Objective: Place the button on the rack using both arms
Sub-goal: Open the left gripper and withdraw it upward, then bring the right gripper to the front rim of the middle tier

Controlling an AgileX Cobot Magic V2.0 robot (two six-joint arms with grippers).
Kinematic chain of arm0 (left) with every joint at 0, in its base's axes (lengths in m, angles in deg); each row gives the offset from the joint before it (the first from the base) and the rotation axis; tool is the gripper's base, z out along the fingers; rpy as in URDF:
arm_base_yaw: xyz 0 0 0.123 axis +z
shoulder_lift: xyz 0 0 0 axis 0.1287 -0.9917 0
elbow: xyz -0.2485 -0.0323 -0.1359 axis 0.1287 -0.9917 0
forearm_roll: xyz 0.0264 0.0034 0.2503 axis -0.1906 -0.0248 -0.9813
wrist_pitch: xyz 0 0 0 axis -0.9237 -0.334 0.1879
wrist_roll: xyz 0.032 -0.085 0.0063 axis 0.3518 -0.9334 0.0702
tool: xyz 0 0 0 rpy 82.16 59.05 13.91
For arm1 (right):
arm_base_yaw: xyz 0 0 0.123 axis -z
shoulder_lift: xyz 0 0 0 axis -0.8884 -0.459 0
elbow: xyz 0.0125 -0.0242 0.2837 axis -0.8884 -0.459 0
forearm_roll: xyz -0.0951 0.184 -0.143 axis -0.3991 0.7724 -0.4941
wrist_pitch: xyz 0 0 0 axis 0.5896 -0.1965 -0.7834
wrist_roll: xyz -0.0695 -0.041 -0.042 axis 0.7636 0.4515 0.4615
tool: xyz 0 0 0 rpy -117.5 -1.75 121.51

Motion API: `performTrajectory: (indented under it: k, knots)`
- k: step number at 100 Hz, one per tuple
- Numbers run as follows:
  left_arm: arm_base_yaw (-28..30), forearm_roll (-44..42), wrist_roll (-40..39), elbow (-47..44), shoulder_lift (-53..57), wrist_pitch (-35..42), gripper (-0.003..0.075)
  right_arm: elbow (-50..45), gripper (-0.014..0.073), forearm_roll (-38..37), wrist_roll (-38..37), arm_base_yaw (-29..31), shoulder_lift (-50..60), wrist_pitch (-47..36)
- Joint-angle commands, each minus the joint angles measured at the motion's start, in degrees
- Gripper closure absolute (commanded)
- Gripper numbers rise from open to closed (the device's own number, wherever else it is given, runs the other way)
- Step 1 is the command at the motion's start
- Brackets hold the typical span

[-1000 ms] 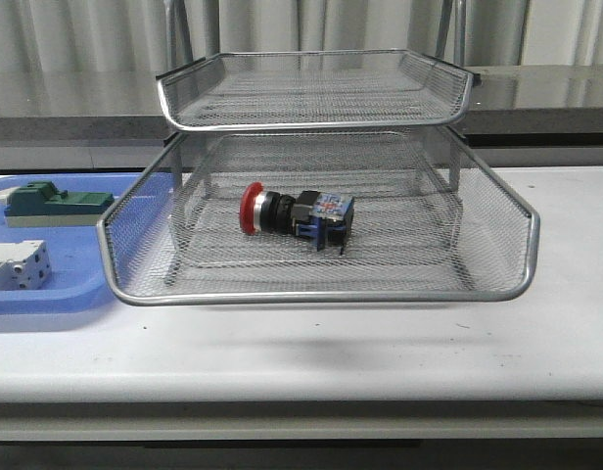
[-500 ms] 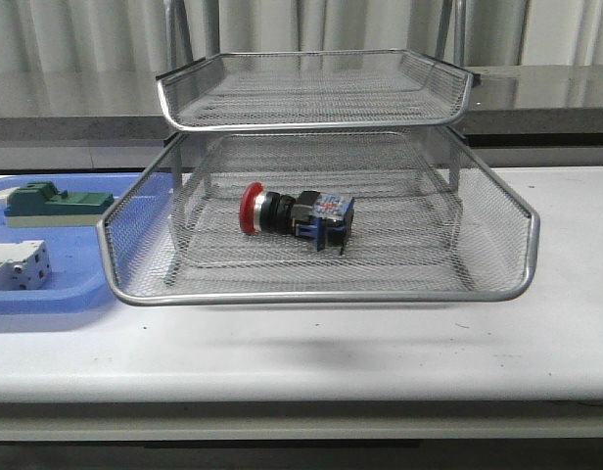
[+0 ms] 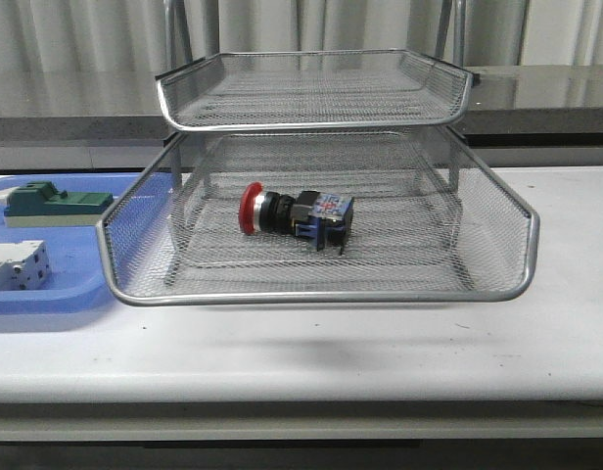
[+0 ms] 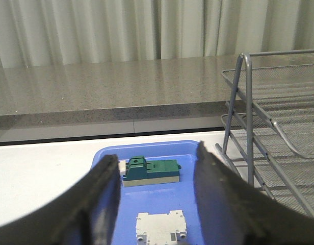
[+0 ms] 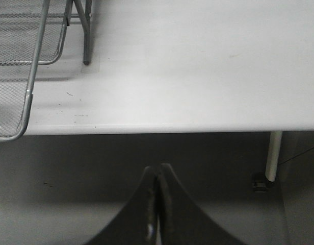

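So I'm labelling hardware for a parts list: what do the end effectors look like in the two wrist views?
Only the fingers show. The left end effector has two broad, matte black fingers with rounded edges that taper towards the tips. The right end effector has the same dark, smooth fingers, narrowing to slim tips. No cables, markings or labels are visible on either, and the arms themselves are out of frame.

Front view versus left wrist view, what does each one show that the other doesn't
Only the front view shows the button, lying on its side in a wide mesh tier of the rack. Only the left wrist view shows the left gripper, open with nothing between its fingers. Both show the rack, the blue tray, the green block and the white terminal block, both in the tray.
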Motion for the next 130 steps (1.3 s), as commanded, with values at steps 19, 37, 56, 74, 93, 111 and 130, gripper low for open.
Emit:
performTrajectory:
  k: [19,37,56,74,93,111,130]
  knots:
    - [0.04,0.80,-0.67,1.47,-0.21,4.23,0.0740,1.88,0.0663,-0.73,0.26,0.30,-0.09,-3.24]
    - [0.04,0.80,-0.67,1.47,-0.21,4.23,0.0740,1.88,0.0663,-0.51,0.26,0.30,-0.09,-4.05]
    - [0.04,0.80,-0.67,1.47,-0.21,4.23,0.0740,1.88,0.0663,3.26,0.49,0.30,-0.09,-9.09]
    - [0.04,0.80,-0.67,1.47,-0.21,4.23,0.0740,1.88,0.0663,13.08,10.19,0.12,-3.46,-13.14]
    - [0.04,0.80,-0.67,1.47,-0.21,4.23,0.0740,1.88,0.0663,32.79,31.37,0.12,-12.48,-12.60]
    - [0.04,0.80,-0.67,1.47,-0.21,4.23,0.0740,1.88,0.0663,50.53,51.71,-0.31,-22.74,-7.54]
    - [0.04,0.80,-0.67,1.47,-0.21,4.23,0.0740,1.88,0.0663,55.74,65.98,-6.85,-31.27,-5.24]
